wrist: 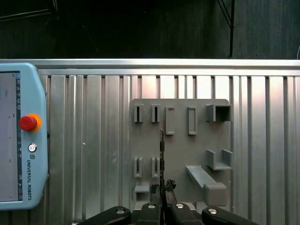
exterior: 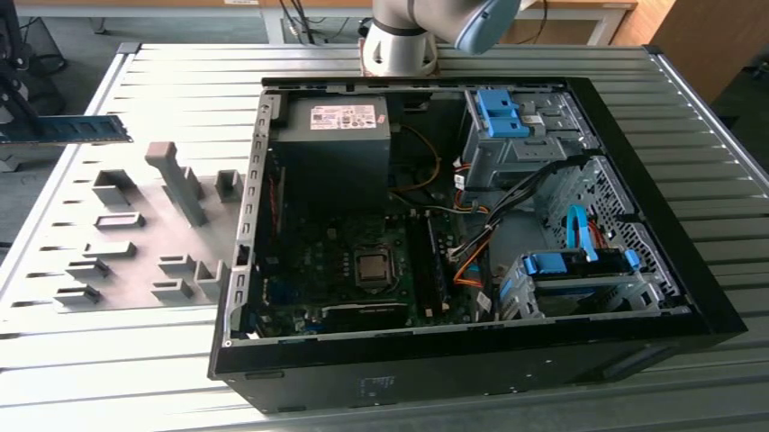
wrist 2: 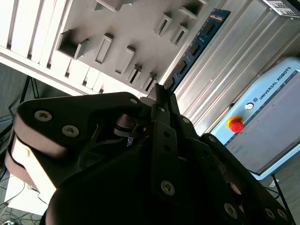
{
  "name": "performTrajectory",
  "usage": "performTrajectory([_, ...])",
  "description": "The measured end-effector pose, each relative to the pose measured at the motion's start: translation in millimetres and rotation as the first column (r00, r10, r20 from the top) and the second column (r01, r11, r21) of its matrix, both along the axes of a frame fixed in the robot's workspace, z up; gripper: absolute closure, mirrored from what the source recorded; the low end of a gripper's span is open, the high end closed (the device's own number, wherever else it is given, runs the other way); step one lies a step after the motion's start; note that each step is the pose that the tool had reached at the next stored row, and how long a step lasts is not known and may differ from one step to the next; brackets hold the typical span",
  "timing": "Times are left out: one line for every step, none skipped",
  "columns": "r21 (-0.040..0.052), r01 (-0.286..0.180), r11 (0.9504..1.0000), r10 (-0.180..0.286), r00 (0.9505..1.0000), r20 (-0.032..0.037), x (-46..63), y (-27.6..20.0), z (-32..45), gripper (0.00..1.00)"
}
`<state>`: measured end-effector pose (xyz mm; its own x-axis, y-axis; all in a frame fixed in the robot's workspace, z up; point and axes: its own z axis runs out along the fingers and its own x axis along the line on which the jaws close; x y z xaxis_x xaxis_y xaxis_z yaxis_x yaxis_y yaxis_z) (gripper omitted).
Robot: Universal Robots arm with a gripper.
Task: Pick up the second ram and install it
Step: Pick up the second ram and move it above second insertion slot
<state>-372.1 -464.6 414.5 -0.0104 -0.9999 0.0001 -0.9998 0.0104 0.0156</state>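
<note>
While the gripper is clenching one end of the second ram, the stick is showing edge-on against the grey fixture plate in the first wrist view. Seen in the exterior view, the blue-green board is hanging in the air at the exterior view's far left, well apart from the open computer case. A teach pendant is lying on the ribbed metal table beside the plate.

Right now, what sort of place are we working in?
Probably a robotics lab bench: open computer case on a ribbed metal table, grey fixture plate beside it, teach pendant.
</note>
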Motion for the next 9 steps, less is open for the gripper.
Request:
performTrajectory([0.0000, 0.000, 1.0000, 0.000, 1.0000, 0.0000, 0.0, 0.0, 0.0, 0.86])
performTrajectory([0.0000, 0.000, 1.0000, 0.000, 1.0000, 0.0000, 0.1, 0.0, 0.0, 0.86])
performTrajectory([-0.0001, 0.000, 1.0000, 0.000, 1.0000, -0.0001, 0.2, 0.0, 0.1, 0.86])
performTrajectory([0.0000, 0.000, 1.0000, 0.000, 1.0000, 0.0000, 0.2, 0.0, 0.0, 0.86])
performTrajectory([0.0000, 0.000, 1.0000, 0.000, 1.0000, -0.0001, 0.2, 0.0, 0.0, 0.86])
performTrajectory([0.0004, 0.000, 1.0000, 0.000, 1.0000, 0.0000, 0.3, 0.0, 0.0, 0.86])
performTrajectory([0.0005, 0.000, 1.0000, 0.000, 1.0000, 0.0000, 0.3, 0.0, 0.0, 0.86])
performTrajectory([0.0005, 0.000, 1.0000, 0.000, 1.0000, 0.0000, 0.3, 0.0, 0.0, 0.86])
performTrajectory([0.0005, 0.000, 1.0000, 0.000, 1.0000, 0.0000, 0.5, 0.0, 0.0, 0.86])
